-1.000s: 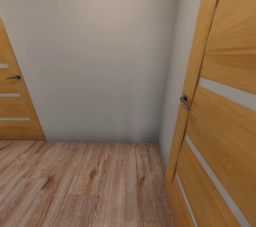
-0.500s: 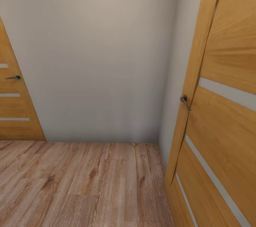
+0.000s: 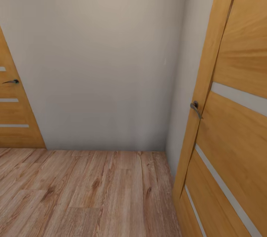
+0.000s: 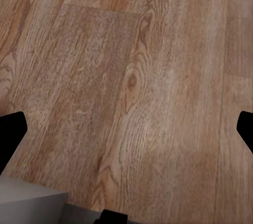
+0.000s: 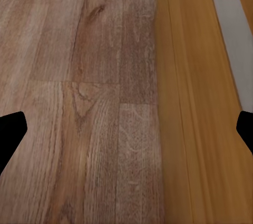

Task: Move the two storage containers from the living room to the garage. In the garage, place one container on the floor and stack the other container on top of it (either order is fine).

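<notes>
Both pincers point(image 4: 126, 129) point(image 5: 126, 129) spread wide over bare wood planks point(image 3: 92, 192)

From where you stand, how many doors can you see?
2. One door stands at the far left, closed against the back wall. The other door is close on the right, handle edge away from you. Others may lie outside the frame.

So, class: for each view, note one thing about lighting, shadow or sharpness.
Head view: soft even light, wall darker toward the corner, no glare. Left wrist view: wood floor slightly soft-grained. Right wrist view: door blurred, black fingers featureless at the edges.
</notes>
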Motion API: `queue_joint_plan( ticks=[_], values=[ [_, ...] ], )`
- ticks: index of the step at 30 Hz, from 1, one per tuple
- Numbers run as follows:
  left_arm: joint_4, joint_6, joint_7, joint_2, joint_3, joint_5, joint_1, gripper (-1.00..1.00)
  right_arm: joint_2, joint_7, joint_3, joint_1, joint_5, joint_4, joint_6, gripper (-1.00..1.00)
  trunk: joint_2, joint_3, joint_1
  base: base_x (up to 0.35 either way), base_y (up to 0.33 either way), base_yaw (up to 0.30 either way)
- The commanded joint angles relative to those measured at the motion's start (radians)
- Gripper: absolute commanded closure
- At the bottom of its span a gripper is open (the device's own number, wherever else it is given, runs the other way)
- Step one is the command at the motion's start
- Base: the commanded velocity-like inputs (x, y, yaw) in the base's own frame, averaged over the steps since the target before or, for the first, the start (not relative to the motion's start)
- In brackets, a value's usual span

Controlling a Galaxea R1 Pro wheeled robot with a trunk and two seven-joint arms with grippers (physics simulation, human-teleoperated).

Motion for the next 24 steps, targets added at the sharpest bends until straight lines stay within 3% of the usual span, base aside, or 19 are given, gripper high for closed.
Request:
queue_joint_plan(
  ticks=[1,24],
  values=[
    [0.004,-0.006,-0.005,0.0,-0.001,0.008,-0.002,-1.0,0.0,-0.001,0.001,0.001,0.001,-0.002,-0.001,-1.0,-0.001,-0.001,0.0,0.018,0.0,0.0],
    [0.004,-0.006,-0.003,0.0,-0.001,0.007,-0.002,-1.0,0.0,0.0,0.001,0.001,0.001,-0.001,-0.002,-1.0,-0.001,-0.001,0.0,0.022,0.014,0.0]
  ],
)
